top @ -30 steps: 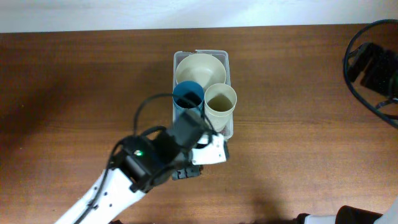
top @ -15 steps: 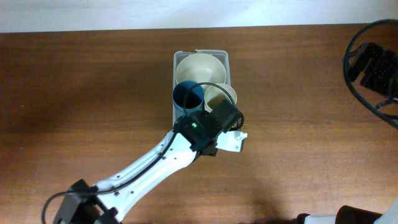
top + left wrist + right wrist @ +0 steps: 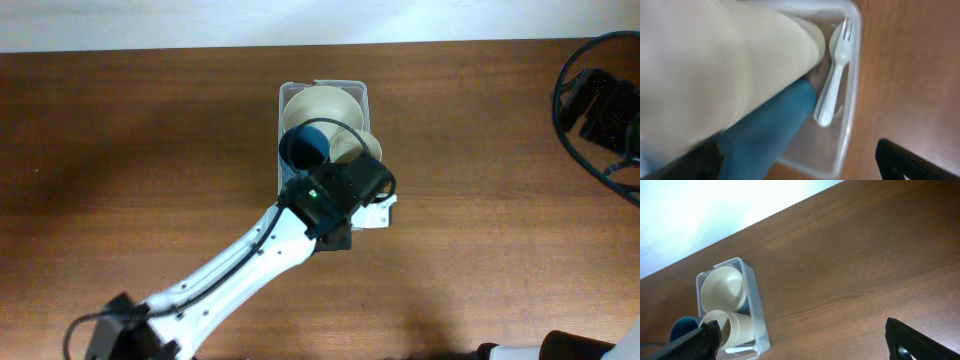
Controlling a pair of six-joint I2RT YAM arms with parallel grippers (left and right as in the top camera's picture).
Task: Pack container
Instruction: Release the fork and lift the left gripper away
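Note:
The clear container (image 3: 283, 100) stands at the table's far middle. It holds a cream bowl (image 3: 322, 108), a blue cup (image 3: 303, 146) and a cream cup (image 3: 352, 147). My left gripper (image 3: 347, 184) hovers over the container's near end and hides it from above. In the left wrist view its jaws (image 3: 800, 167) stand open and empty. Below them a white fork (image 3: 834, 75) lies on the container's floor by the wall (image 3: 852, 105), beside the blue cup (image 3: 765, 137). My right gripper (image 3: 810, 350) is open over bare wood, to the right of the container (image 3: 754, 305).
Black cables and a dark frame (image 3: 600, 95) sit at the table's far right edge. The left arm's white link (image 3: 230, 275) crosses the near middle of the table. A pale wall lies beyond the far edge.
The left gripper moved from the table in front of the container to over its near end. It has opened, and the white fork now lies loose inside.

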